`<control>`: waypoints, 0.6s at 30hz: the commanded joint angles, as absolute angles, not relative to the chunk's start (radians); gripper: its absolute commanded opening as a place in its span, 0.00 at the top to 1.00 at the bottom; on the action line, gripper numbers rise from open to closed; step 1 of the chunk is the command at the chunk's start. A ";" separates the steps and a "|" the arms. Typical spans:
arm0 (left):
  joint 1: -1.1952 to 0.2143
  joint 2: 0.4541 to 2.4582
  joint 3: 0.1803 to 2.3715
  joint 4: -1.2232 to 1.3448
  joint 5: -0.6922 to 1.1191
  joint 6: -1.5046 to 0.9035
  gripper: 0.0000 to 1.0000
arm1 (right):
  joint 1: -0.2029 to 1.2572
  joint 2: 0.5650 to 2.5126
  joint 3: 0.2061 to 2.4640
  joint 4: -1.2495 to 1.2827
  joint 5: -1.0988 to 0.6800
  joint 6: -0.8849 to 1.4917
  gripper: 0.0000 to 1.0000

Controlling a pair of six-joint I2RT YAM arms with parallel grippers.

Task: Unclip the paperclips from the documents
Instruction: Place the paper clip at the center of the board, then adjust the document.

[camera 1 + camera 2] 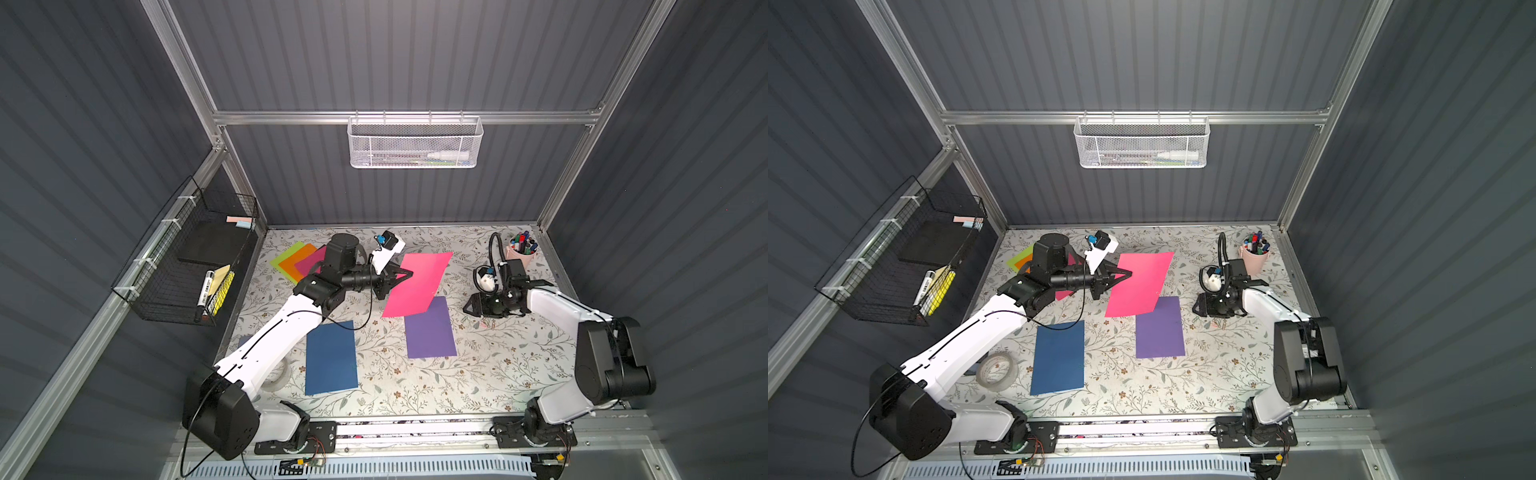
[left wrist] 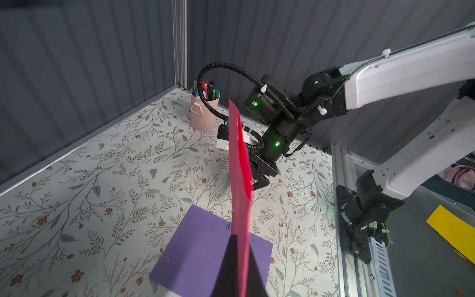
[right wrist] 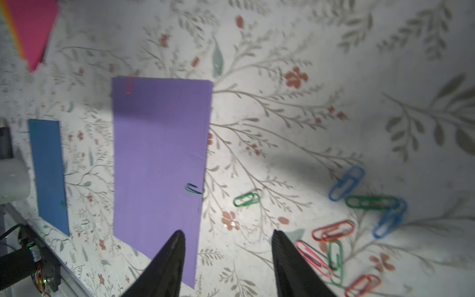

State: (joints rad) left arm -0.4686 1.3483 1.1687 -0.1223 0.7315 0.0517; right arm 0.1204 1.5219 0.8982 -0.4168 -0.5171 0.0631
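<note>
My left gripper is shut on one edge of a pink document and holds it tilted up above the table. Below it the purple document lies flat, with a dark green paperclip on its right edge and a pink paperclip on another edge. My right gripper hangs open and empty just right of the purple sheet. Several loose paperclips lie on the table beside it. A navy document lies in front of the left arm.
A fanned stack of lime, orange and magenta sheets lies at the back left, partly under the left arm. A pink cup of marker pens stands at the back right. A tape roll sits near the left arm's base. A black wire basket hangs on the left wall.
</note>
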 commanded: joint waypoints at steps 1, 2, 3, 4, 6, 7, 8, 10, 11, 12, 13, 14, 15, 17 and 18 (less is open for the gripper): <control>-0.442 1.335 1.149 -0.095 0.833 0.052 1.00 | 0.126 1.385 0.800 -0.158 -0.833 0.027 0.34; -0.432 1.333 1.148 -0.089 0.855 0.053 1.00 | 0.127 1.339 0.745 -0.015 -0.908 0.074 0.31; -0.423 1.333 1.147 -0.085 0.879 0.056 1.00 | 0.127 1.301 0.692 0.129 -0.960 0.125 0.28; -0.416 1.334 1.149 -0.084 0.892 0.058 1.00 | 0.129 1.275 0.656 0.233 -0.973 0.168 0.25; -0.407 1.337 1.152 -0.088 0.922 0.065 1.00 | 0.130 1.250 0.621 0.367 -1.031 0.217 0.22; -0.405 1.339 1.156 -0.094 0.931 0.070 1.00 | 0.133 1.250 0.628 0.382 -1.068 0.214 0.22; -0.404 1.344 1.161 -0.101 0.947 0.079 1.00 | 0.135 1.255 0.644 0.384 -1.117 0.206 0.22; -0.403 1.355 1.172 -0.128 0.975 0.102 1.00 | 0.146 1.274 0.662 0.440 -1.180 0.237 0.21; -0.403 1.361 1.179 -0.149 0.984 0.124 1.00 | 0.155 1.282 0.667 0.479 -1.189 0.256 0.21; -0.403 1.366 1.185 -0.164 0.990 0.141 1.00 | 0.166 1.286 0.679 0.488 -1.191 0.256 0.21; -0.403 1.372 1.187 -0.176 0.999 0.155 1.00 | 0.179 1.291 0.698 0.482 -1.192 0.244 0.21; -0.403 1.377 1.189 -0.185 1.009 0.162 1.00 | 0.193 1.296 0.724 0.461 -1.195 0.228 0.21; -0.404 1.380 1.189 -0.186 1.019 0.166 1.00 | 0.201 1.304 0.744 0.444 -1.208 0.214 0.21; -0.403 1.386 1.192 -0.192 1.034 0.172 1.00 | 0.220 1.323 0.796 0.435 -1.234 0.213 0.21; -0.403 1.388 1.192 -0.195 1.035 0.175 1.00 | 0.226 1.331 0.814 0.430 -1.243 0.213 0.21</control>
State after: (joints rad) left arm -0.4038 1.3762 1.1652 -0.1585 0.9798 0.1310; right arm 0.2081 1.3178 0.7589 0.3885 -1.1648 0.2173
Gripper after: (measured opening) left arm 0.048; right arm 0.795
